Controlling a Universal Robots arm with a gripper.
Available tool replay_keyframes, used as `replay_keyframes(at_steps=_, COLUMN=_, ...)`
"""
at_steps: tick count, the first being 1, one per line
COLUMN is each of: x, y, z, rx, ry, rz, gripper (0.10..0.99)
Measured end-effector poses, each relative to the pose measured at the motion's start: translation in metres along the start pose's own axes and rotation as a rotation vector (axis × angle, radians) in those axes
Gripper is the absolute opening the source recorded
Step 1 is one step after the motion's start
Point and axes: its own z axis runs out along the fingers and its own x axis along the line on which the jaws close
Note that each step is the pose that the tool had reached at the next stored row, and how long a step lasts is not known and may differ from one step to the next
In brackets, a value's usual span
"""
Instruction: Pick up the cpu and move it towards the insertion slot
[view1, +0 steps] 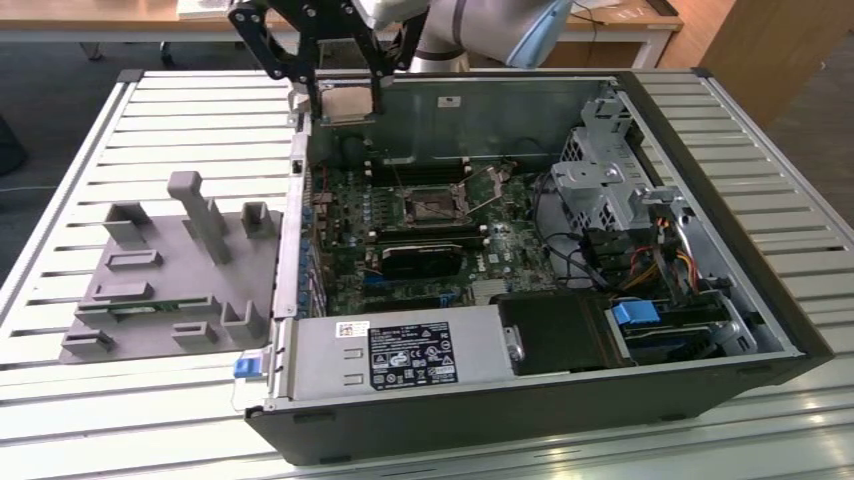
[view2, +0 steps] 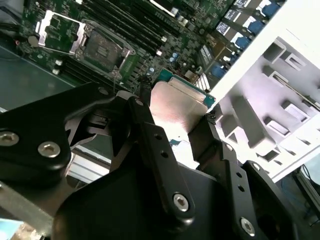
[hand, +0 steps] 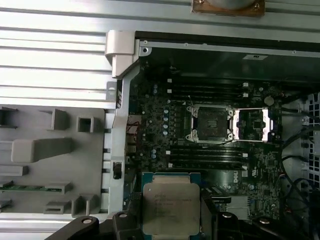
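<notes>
Pincer (view1: 344, 100) clamped on the cpu (hand: 171, 209) by its edges, flat and lifted above the case's edge, so it clears the wall short of the insertion slot (view1: 431, 205).

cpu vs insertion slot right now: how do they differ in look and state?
The cpu has a pale, closed metal top; the insertion slot is a silvery frame around a dark open centre.
The cpu is held off the board in the gripper; the insertion slot sits fixed on the motherboard, its cover plate swung aside.
In the exterior view the cpu hangs at the case's edge, apart from the slot.
Both are square, of similar footprint.
</notes>
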Motion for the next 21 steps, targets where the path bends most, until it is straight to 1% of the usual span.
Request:
replay_keyframes(at_steps=11, x=-0.0445, y=-0.0005, z=0.0042, rx=0.0, ry=0.0093, rz=0.001, gripper=0.541)
replay_keyframes(at_steps=17, x=-0.0626, y=0.0026, z=0.0075, rx=0.0, ry=0.0128, rz=0.001, gripper=0.541)
replay_keyframes(at_steps=21, x=-0.0725, y=0.0062, z=0.0106, rx=0.0, ry=0.0159, rz=0.001, gripper=0.541)
